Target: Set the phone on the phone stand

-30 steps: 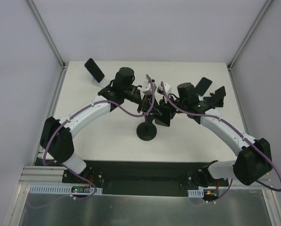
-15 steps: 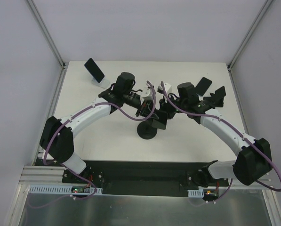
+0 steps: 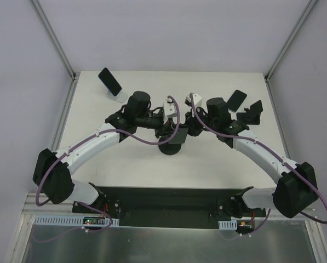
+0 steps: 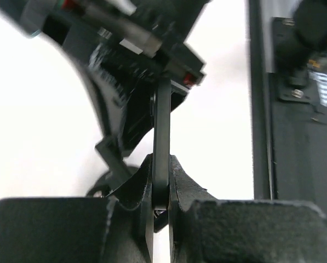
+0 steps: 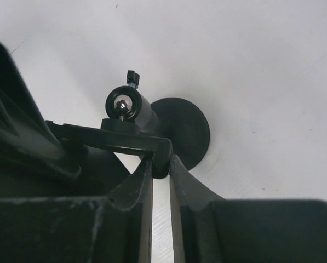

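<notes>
The black phone stand has a round base [image 3: 171, 149] at the table's middle, also in the right wrist view [image 5: 185, 129] below its ball joint [image 5: 122, 104]. My right gripper [image 5: 161, 164] is shut on the lip of the stand's cradle [image 5: 119, 139]; from above it [image 3: 183, 131] sits just right of the stand. My left gripper [image 4: 161, 178] is shut on the thin black phone [image 4: 161, 126], seen edge-on and upright, its far end against the blurred cradle. From above, the left gripper [image 3: 164, 129] is over the stand, facing the right one.
A second phone [image 3: 109, 81] leans on a white stand [image 3: 116, 94] at the back left. Another phone [image 3: 236, 99] and a black stand [image 3: 254, 111] are at the back right. The enclosure posts stand at the table's far corners.
The left gripper has brought the phone down and toward the stand's cradle, and its elbow swung left. The right gripper kept its hold on the cradle as both closed in over the base.
</notes>
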